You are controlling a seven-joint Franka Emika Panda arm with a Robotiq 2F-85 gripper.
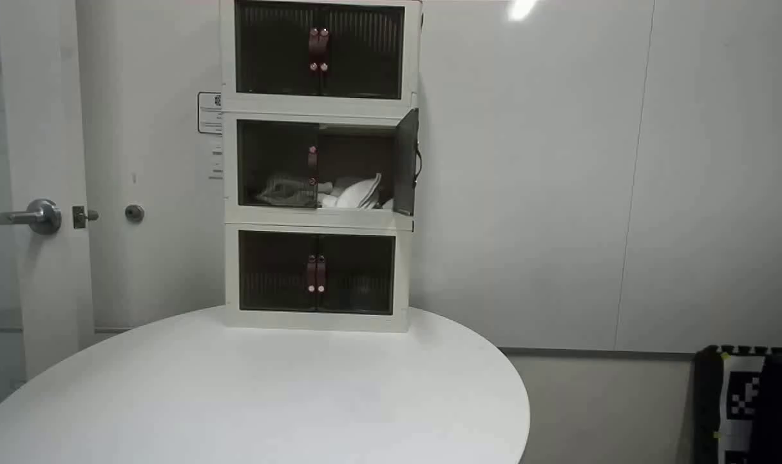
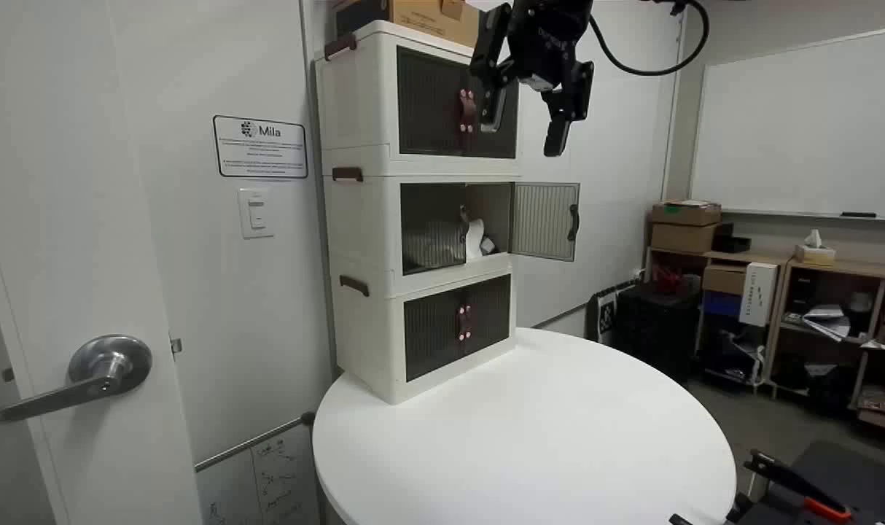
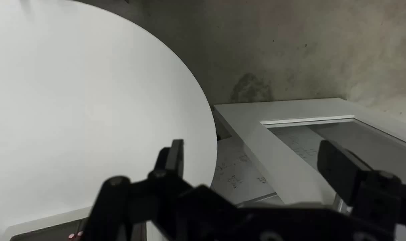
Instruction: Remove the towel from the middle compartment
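A white towel [image 1: 357,193] lies bunched inside the middle compartment [image 1: 320,218] of a stacked white cabinet. It also shows in an exterior view [image 2: 474,240]. The compartment's right door [image 1: 405,164] is swung open; its left door [image 1: 277,164] is shut, and part of the contents shows dimly through it. My gripper [image 2: 524,131] is open with nothing between its fingers, high in front of the top compartment, above the level of the towel. In the wrist view, the gripper [image 3: 251,145] points down past the table's edge, and the towel is out of view.
The cabinet stands on a round white table [image 2: 544,430]. The top doors [image 1: 319,51] and bottom doors [image 1: 316,274] are shut. The open door [image 2: 546,221] sticks out to the cabinet's right. A white door with a lever handle [image 2: 107,368] stands beside the table.
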